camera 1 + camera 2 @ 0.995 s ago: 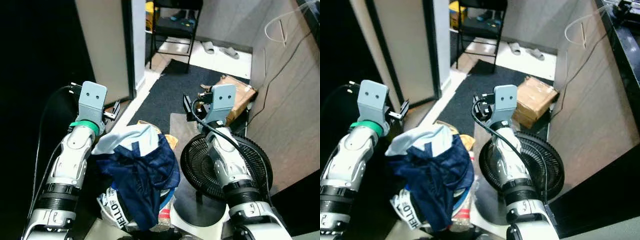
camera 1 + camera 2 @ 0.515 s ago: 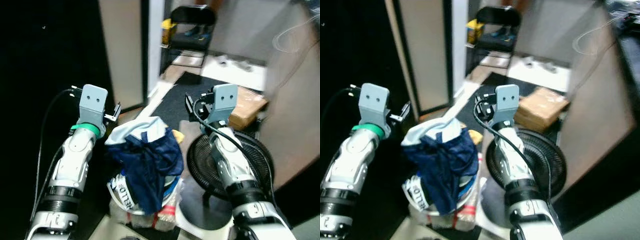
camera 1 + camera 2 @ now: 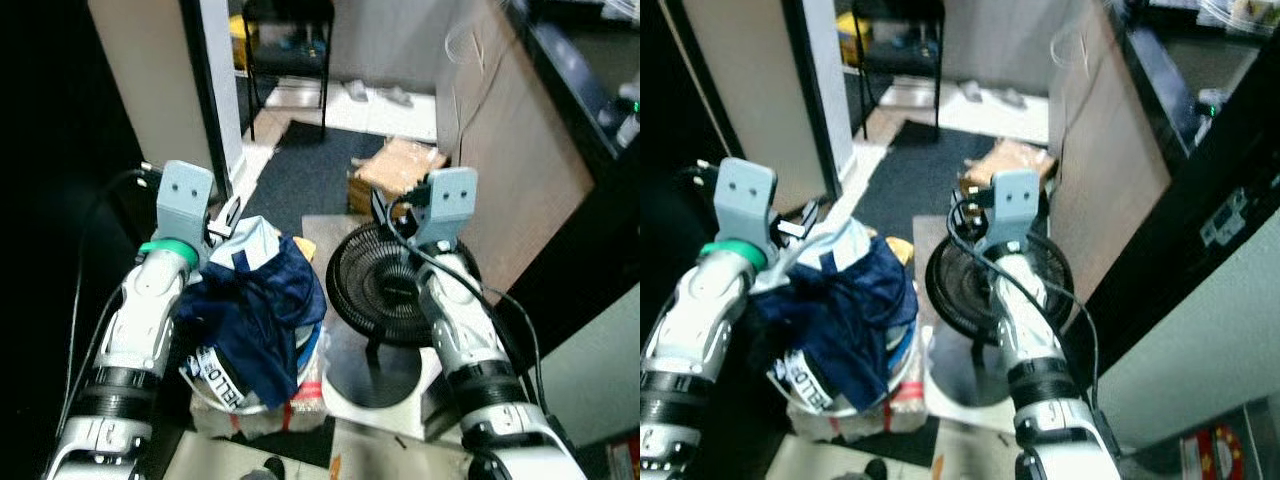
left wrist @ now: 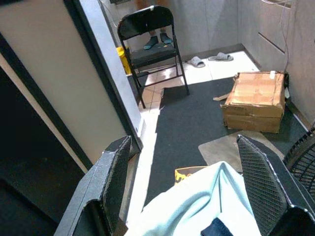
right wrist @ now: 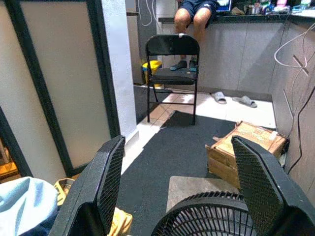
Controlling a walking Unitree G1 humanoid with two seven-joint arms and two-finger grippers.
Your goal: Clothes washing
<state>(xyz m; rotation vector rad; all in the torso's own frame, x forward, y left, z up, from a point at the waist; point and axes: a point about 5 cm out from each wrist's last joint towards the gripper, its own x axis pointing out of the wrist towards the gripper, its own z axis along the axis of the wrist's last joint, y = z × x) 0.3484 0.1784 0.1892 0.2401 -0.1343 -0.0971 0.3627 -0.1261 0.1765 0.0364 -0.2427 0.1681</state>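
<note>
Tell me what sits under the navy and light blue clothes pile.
Under the clothes pile a white laundry basket shows, with a white band with black lettering hanging at its rim. Anything deeper inside the basket is covered.

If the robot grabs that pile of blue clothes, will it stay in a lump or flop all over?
The clothes pile would probably flop: it is soft, crumpled fabric that already droops over its basket. It likely weighs little. Loose pieces may slip off, since several garments are heaped together. Both end effectors, left and right, are open.
</note>
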